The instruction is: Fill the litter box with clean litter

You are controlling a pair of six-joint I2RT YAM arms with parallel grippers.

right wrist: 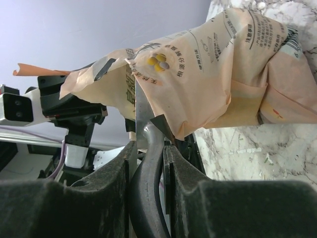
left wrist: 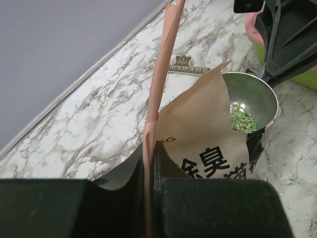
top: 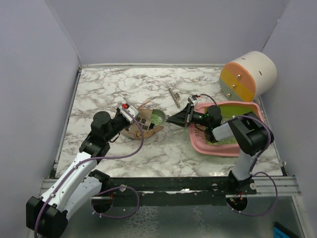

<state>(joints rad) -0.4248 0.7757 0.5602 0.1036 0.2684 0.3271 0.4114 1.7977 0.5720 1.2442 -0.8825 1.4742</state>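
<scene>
The left hand (left wrist: 150, 157) pinches the bag (left wrist: 198, 124) by its edge. The right hand (right wrist: 147, 148) clamps the scoop (left wrist: 250, 94), which carries a little litter (left wrist: 242, 119) at the bag's mouth. The litter box (top: 198, 144) lies nearby, to the right, on the desk (top: 124, 89). Tilting the scoop in transit may spill granules.

Left arm (top: 74, 173) and right arm (top: 242, 166) show white links, black joints, purple cables (top: 142, 138), apparently black fingers (left wrist: 213, 208).

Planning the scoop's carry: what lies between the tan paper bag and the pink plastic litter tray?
In the top view, only the grey metal scoop, gripped by the right tool, over white marble tabletop.
</scene>
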